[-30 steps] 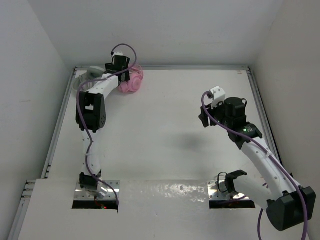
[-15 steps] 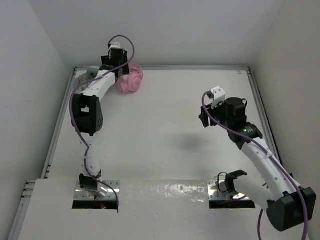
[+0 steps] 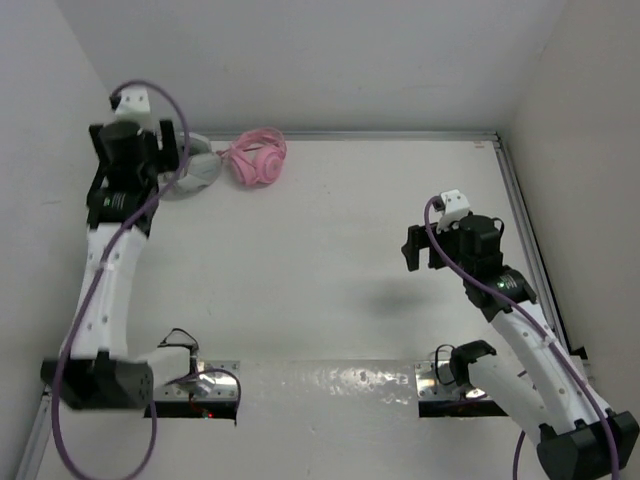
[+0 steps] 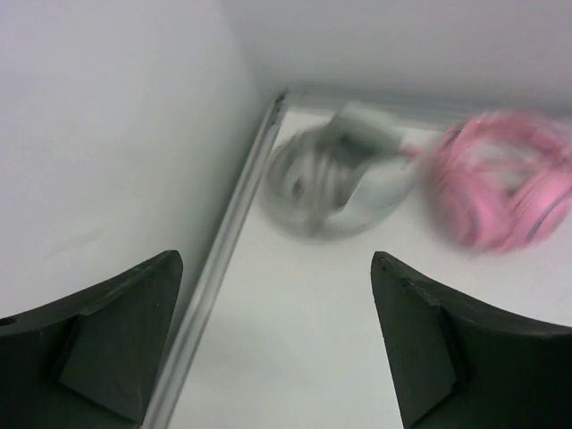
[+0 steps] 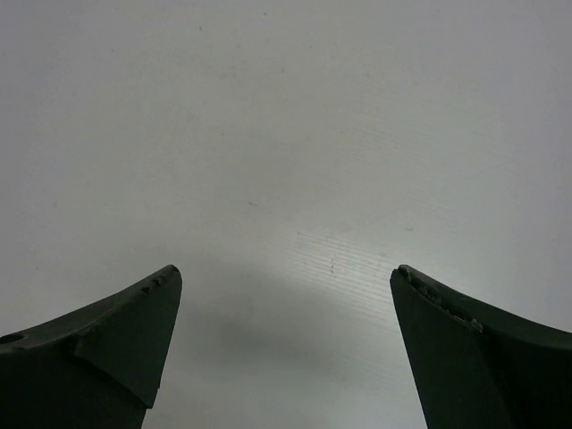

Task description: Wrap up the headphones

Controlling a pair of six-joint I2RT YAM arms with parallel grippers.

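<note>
Headphones (image 3: 260,160) lie at the far edge of the counter (image 3: 330,220), just beside a grey-white pair (image 3: 195,172), while left claw (image 4: 274,261) and right claw (image 5: 286,268) both hang open and empty, so wrapping looks paused or finished, and any further move needs a claw lowered onto them.

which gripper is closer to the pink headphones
Left. The left gripper hangs by the far-left corner, the pink headphones off to its right, past the grey-white pair; the right gripper is far off over the table at right.
</note>
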